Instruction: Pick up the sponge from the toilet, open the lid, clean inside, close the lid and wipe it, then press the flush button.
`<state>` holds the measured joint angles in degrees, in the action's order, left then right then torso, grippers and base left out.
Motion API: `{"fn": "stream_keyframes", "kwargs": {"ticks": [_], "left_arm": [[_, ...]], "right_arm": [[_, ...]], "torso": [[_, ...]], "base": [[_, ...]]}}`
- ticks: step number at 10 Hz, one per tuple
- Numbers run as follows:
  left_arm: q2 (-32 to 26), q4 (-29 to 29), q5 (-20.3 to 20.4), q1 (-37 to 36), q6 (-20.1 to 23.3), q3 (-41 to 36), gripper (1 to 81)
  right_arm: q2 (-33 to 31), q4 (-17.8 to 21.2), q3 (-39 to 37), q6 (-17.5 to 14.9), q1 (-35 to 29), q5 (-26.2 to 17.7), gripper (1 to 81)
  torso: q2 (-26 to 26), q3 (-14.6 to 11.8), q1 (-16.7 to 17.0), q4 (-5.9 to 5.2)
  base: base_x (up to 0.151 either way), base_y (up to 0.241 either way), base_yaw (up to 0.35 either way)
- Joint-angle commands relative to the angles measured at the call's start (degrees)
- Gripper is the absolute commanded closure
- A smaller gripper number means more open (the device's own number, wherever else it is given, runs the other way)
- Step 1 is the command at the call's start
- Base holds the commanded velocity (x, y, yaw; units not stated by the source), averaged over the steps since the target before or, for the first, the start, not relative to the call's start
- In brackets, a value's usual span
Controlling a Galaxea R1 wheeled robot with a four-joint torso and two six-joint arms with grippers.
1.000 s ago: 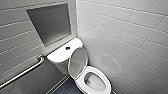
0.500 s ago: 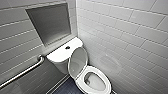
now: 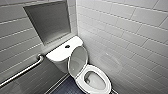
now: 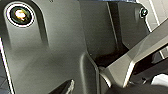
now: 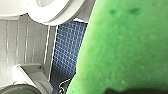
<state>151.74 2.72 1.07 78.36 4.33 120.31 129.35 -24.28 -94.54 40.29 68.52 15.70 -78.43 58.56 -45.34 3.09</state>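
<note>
Tiled walls (image 3: 130,32) crowd the toilet (image 3: 96,88), lid (image 3: 78,61) upright; right gripper (image 5: 125,91) holds sponge (image 5: 125,47).

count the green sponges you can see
1. The sponge shows large and close in the right wrist view, with the blue tiled floor behind it and the toilet nearby. Another could be hidden behind the raised lid.

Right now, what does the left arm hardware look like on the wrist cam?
Wide dark grey plate, smoothly contoured; round fitting with brassy centre and white ring at one corner; beside it a lighter grey, angular jointed bar.
</note>
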Motion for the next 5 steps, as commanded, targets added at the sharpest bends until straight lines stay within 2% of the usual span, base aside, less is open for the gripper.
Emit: {"fn": "stream_keyframes", "kwargs": {"ticks": [1,3,5], "left_arm": [[0.2,-0.4,-4.7,-0.6,0.3,-0.4,1.0],[1.1,-0.9,-4.8,-0.6,0.3,2.3,1.0],[1.5,-0.8,-4.9,-0.4,0.4,3.3,1.0]], "right_arm": [[-5.0,0.6,6.6,0.3,-12.4,-12.2,81.1],[-4.0,2.0,8.3,0.3,-21.1,-19.5,81.1],[-2.1,3.4,9.2,0.3,-26.8,-24.3,81.1]], "torso": [[0.0,0.0,0.0,0.00],[0.0,0.0,0.0,0.00],[0.0,0.0,0.0,0.00]], "base": [[0.000,0.000,0.000],[0.000,0.000,0.000],[0.000,0.000,0.000]]}}
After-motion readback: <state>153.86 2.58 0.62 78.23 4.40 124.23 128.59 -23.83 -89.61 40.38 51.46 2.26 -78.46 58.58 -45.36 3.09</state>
